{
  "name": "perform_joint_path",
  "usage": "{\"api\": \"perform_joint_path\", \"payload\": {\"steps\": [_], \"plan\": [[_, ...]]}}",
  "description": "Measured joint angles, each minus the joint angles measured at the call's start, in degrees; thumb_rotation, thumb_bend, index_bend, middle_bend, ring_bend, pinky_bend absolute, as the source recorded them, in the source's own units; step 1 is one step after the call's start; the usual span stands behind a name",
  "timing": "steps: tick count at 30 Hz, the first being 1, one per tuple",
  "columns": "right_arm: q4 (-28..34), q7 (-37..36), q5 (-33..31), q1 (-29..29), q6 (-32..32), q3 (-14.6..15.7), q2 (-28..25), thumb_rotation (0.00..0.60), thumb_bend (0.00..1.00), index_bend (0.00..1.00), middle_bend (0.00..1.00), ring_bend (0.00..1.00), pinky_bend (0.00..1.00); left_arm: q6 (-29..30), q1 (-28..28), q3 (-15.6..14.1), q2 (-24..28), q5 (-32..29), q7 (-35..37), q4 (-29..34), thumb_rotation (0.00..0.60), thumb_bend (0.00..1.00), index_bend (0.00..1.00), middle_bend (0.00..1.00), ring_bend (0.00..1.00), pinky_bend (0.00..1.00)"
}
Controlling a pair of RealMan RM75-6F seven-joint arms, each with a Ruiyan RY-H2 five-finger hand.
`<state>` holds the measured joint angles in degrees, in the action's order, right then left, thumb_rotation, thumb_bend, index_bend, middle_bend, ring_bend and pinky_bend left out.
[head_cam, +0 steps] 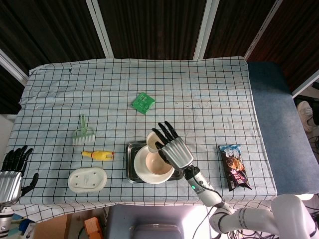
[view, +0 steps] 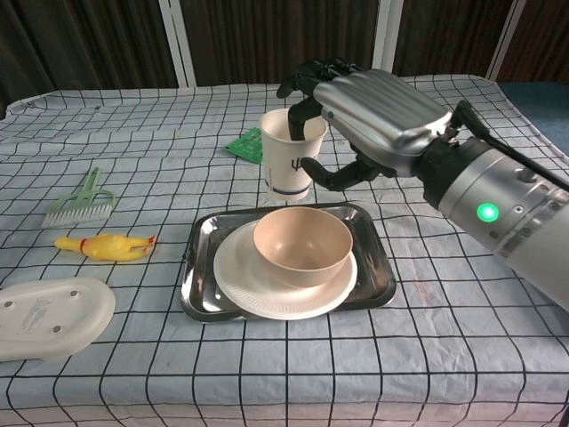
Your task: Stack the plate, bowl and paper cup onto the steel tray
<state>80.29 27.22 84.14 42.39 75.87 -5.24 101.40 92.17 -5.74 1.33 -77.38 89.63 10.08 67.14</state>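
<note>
In the head view, the right hand [head_cam: 174,149] held the paper cup [head_cam: 153,141] aloft over the steel tray [head_cam: 130,164], where bowl [head_cam: 157,163] sat on plate [head_cam: 141,167]; the left hand [head_cam: 12,172] hung empty, fingers apart, beside the desk [head_cam: 199,89]. In the chest view, the fingers [view: 333,173] grasped the cup just behind the bowl: final step, calling for lowering it upright into the bowl.

Lighting: even, bright, diffuse; both views staying sharp.
Soft shadows are falling under the steel tray [view: 200,294]; mild glare is showing on the right robot hand [view: 373,111]; background is staying dark.
</note>
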Motion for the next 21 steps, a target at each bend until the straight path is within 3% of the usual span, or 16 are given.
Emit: {"api": "perform_joint_path", "payload": {"steps": [6,13,21], "plan": [[4.5,-1.73,4.54,-5.55,1.76,7.15,-4.97,0.6,0.41,0.68,0.14,0.0,0.0,-0.84,-0.31,-0.15,-0.12,0.37,-1.04,0.53,0.6,0.4,0.0,0.0,0.0,0.0],[0.68,-3.8,5.2,-6.77,-0.01,7.58,-2.32,0.6,0.41,0.68,0.14,0.0,0.0,-1.38,-0.39,-0.14,-0.34,0.37,-0.7,0.18,0.6,0.4,0.0,0.0,0.0,0.0],[-4.59,-4.6,6.09,-6.72,-2.75,5.91,1.57,0.6,0.41,0.66,0.14,0.0,0.0,-1.67,-0.41,-0.11,-0.25,0.42,0.24,-0.21,0.6,0.4,0.0,0.0,0.0,0.0]]}}
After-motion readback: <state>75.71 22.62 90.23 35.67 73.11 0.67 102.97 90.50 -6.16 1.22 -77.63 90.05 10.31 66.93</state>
